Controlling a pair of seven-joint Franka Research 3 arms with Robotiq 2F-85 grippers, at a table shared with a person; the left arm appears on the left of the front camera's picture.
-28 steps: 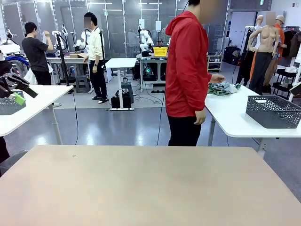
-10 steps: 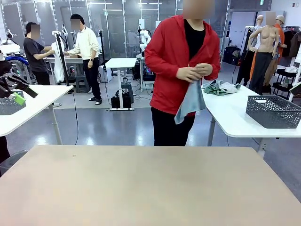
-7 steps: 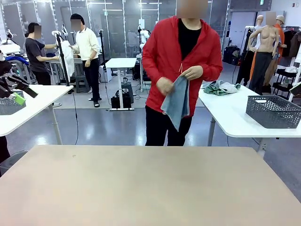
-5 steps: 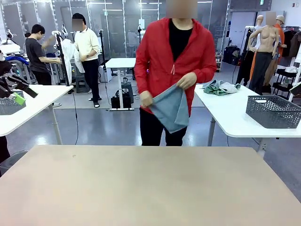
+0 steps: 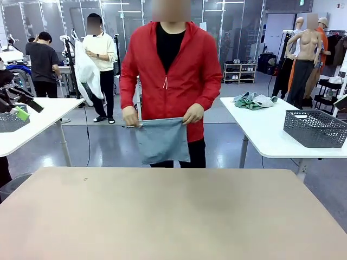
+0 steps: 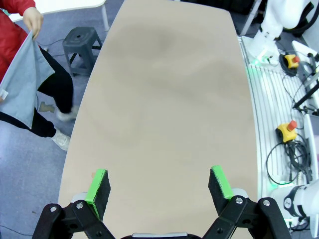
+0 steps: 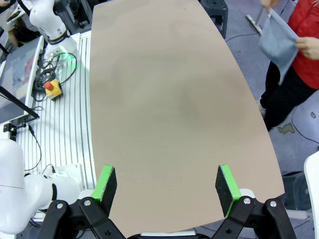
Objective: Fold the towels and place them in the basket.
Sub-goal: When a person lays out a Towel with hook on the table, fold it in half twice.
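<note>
A person in a red jacket stands at the far side of the tan table (image 5: 162, 216) and holds the pale blue-grey towel (image 5: 162, 141) spread out by its top corners, just beyond the far edge. That towel (image 6: 22, 82) hangs at the left of the left wrist view, and the same towel (image 7: 278, 44) sits at the upper right of the right wrist view. The dark grey mesh basket (image 5: 315, 128) rests on a white side table at the right. My left gripper (image 6: 159, 185) and right gripper (image 7: 167, 188) both hover open above the bare tabletop.
A heap of crumpled cloths (image 5: 255, 101) lies on the white side table (image 5: 265, 135) behind the person. Another white table (image 5: 32, 116) stands at the left. A stool (image 6: 82, 40) stands on the floor past the table's edge.
The person has walked from the side table to the middle of my table's far edge, unfolding the blue-grey towel and spreading it out between both hands. My grippers show no earlier frames.
</note>
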